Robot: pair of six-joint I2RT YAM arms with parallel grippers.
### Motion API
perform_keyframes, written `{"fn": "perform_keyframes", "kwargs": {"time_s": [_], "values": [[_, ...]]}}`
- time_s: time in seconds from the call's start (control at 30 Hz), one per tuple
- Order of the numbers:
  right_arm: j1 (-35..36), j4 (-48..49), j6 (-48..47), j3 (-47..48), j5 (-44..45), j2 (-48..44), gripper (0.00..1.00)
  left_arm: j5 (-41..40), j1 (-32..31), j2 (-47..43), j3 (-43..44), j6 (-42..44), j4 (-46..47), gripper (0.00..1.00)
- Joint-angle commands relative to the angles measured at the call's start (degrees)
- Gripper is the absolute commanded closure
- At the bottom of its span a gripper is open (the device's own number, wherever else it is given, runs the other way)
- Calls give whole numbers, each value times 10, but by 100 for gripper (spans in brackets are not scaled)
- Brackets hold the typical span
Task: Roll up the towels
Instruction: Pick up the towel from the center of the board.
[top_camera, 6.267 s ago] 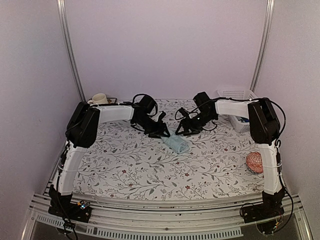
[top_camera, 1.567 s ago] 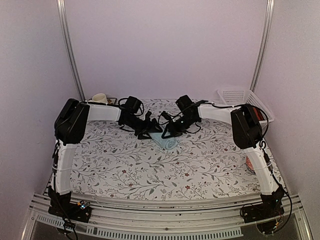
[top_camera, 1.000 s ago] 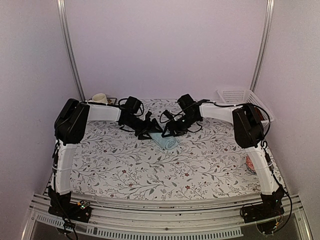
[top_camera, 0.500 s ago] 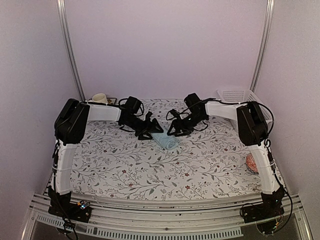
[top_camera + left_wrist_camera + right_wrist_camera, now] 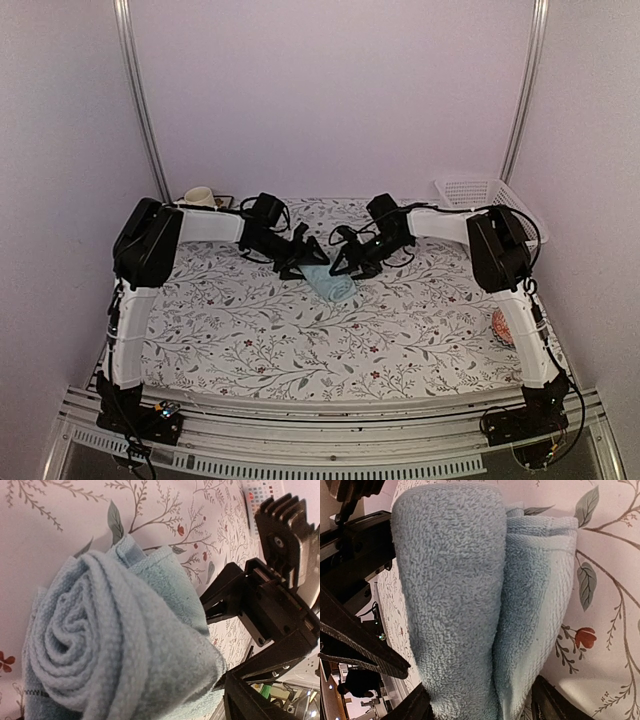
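Note:
A pale light blue towel (image 5: 333,283), rolled into a short cylinder, lies on the floral cloth near the table's middle. Its spiral end (image 5: 75,640) fills the left wrist view and its side (image 5: 470,595) fills the right wrist view. My left gripper (image 5: 308,262) is at the roll's far left end, jaws wide around it; only one dark finger (image 5: 250,700) shows. From the far right, my right gripper (image 5: 348,264) straddles the roll, open, with a fingertip (image 5: 417,705) on each side and no squeeze showing. The maroon towel is out of view.
A white basket (image 5: 480,190) stands at the back right corner and a cup (image 5: 198,196) at the back left. An orange-pink patterned ball (image 5: 503,326) sits by the right arm's lower link. Both arms meet over the towel.
The right gripper is open as wide as before. Its arm drew off to the right half a second ago and has come back onto the roll. The left gripper has opened wider but barely moved.

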Motion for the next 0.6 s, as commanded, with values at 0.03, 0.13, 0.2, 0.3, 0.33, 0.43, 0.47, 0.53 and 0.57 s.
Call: {"fn": "perform_keyframes", "kwargs": {"time_s": [0.03,0.13,0.2,0.3,0.33,0.43,0.47,0.53,0.57], "values": [[10,27,16,-9,-45,27,34,35,-4,25,7,1,15,11],[13,41,26,-7,-53,31,34,54,-11,34,13,2,21,11],[14,47,30,-4,-63,35,35,62,-15,37,20,5,24,11],[18,49,33,-2,-66,41,37,73,-22,43,36,8,24,11],[20,49,33,-2,-67,41,38,74,-24,44,40,9,22,10],[23,51,33,-4,-68,43,47,75,-27,43,42,9,21,10],[23,55,35,-5,-68,42,51,76,-27,43,40,9,21,10],[22,67,45,-7,-71,40,61,77,-30,41,39,10,21,10],[22,75,50,-7,-76,40,68,77,-31,40,37,10,21,10]]}}
